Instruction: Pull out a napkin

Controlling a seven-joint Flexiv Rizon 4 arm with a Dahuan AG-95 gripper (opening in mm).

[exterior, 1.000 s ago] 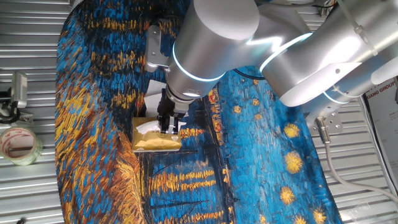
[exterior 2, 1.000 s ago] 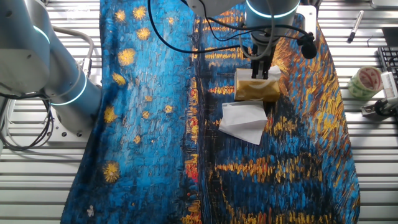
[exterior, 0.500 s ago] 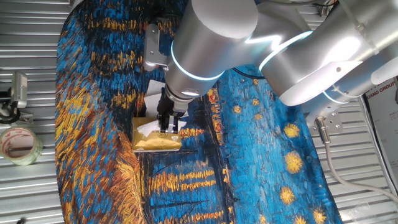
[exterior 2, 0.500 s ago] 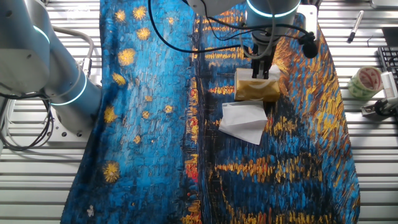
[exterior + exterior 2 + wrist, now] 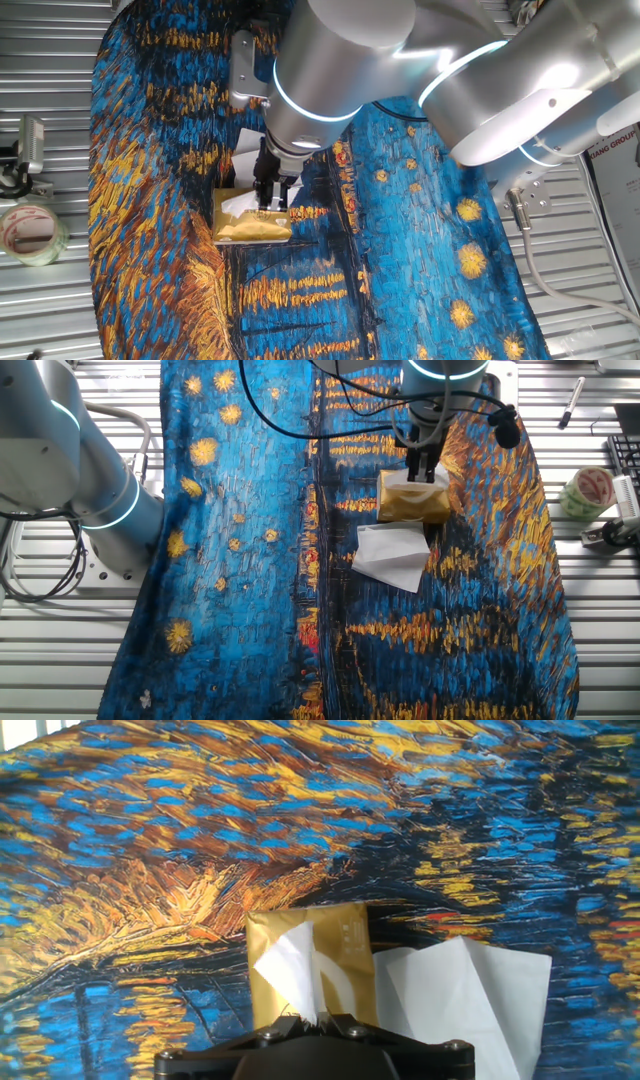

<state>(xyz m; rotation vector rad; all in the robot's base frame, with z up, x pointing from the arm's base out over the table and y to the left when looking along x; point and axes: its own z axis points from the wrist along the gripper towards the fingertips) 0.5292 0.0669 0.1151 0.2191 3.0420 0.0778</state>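
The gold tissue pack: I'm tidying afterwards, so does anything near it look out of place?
Yes. A loose flat white paper sheet lies on the painted cloth beside the gold rectangular tissue pack, with nothing holding it. The creased white napkin sticks up from the pack's top at the gripper.

Beside the gold pack (image 5: 412, 507) only the flat white sheet (image 5: 390, 556) blocks one long side; bare painted cloth (image 5: 240, 560) lies open beyond the others.

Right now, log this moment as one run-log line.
phase: pull | fingers: shut on napkin | napkin: partly out of pack | loose sheet: beside pack
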